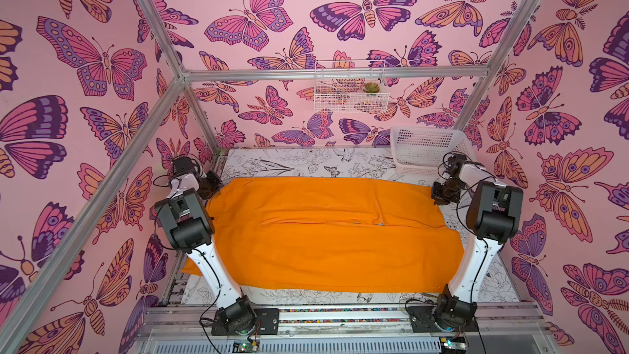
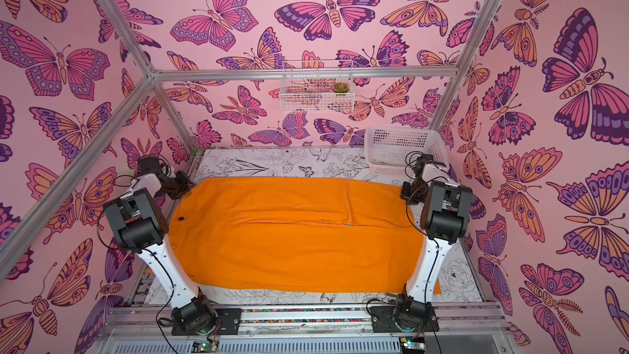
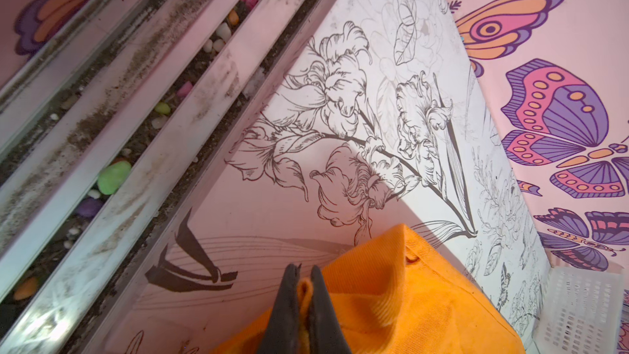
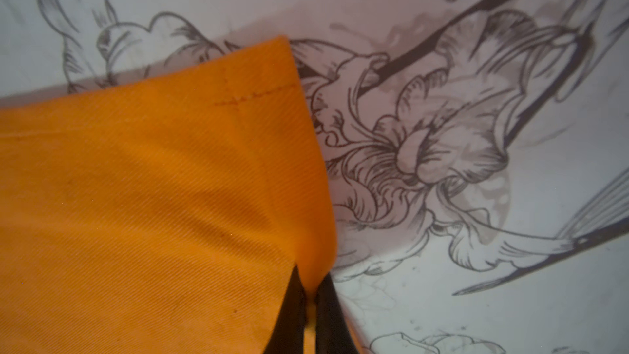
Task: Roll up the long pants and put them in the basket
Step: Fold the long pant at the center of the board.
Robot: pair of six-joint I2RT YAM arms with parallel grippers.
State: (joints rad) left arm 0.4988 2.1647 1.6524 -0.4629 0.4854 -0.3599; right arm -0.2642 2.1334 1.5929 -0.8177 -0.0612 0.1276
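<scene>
Left fingers (image 3: 286,308): shut, a thin fold of pants (image 3: 391,301) edge is pinched between them. Right fingers (image 4: 292,308): shut likewise, clamped on the leg hem right at its side edge.

Pants are spread flat across the table (image 1: 306,161) between the two arms, legs side by side, and are held at both far corners. No roll is started yet.

Handling, as judged: light, limp twill with no stiffness, so sag is expected between the two holds. Not fragile, and the weave should not slip much in a pinch. It is best taken at the edge corners with all layers caught. Both ends should be advanced together, otherwise a skewed roll is likely.

Views: the pinches are shown only by the wrist views; in both top views the fingertips are hidden under the wrists. Hem stitching (image 4: 255,95) is seen in the right wrist view alone. The full layout is given only by the top views. In a top view a dark button (image 2: 180,218) is visible, so the waist end is taken to be on the left. A basket (image 1: 425,148) sits at the far right corner, clear of the cloth.
</scene>
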